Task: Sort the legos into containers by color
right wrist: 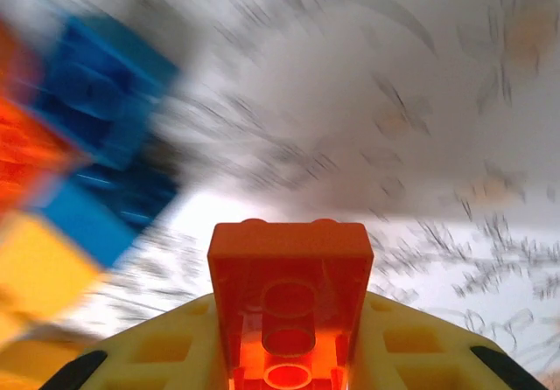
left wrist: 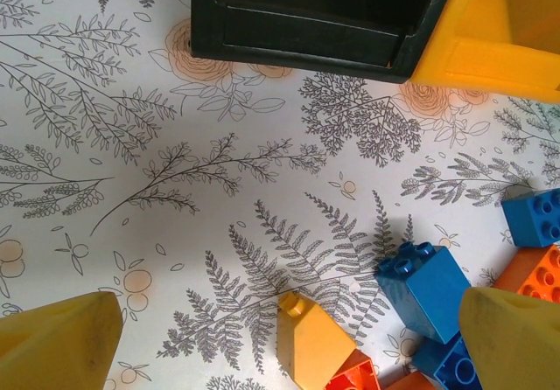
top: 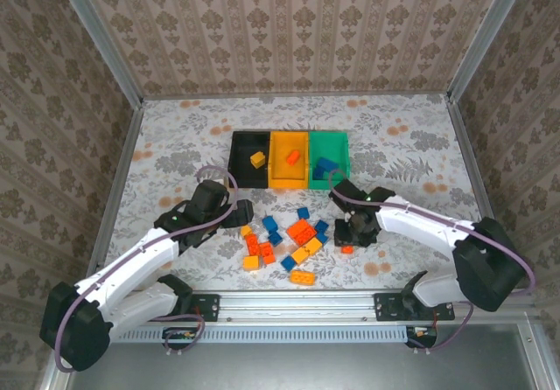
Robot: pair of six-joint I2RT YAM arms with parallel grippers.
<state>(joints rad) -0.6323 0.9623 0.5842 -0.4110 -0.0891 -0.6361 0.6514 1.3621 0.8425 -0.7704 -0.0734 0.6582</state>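
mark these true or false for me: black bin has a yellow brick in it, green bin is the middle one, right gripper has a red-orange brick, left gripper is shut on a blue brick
1. The black bin holds a yellow brick. True.
2. The green bin is the middle one. False: the orange-yellow bin is in the middle, and the green one is at the right end.
3. The right gripper has a red-orange brick between its fingers. True.
4. The left gripper is shut on a blue brick. False: its jaws stand wide open.

Table [top: 411,145] was white, printed with grey ferns and pale orange flowers. Black bin [top: 234,158], orange-yellow bin [top: 289,184], green bin [top: 328,134]. Legos [top: 302,231] were blue, red-orange, yellow. Walls [top: 289,31] beige damask.
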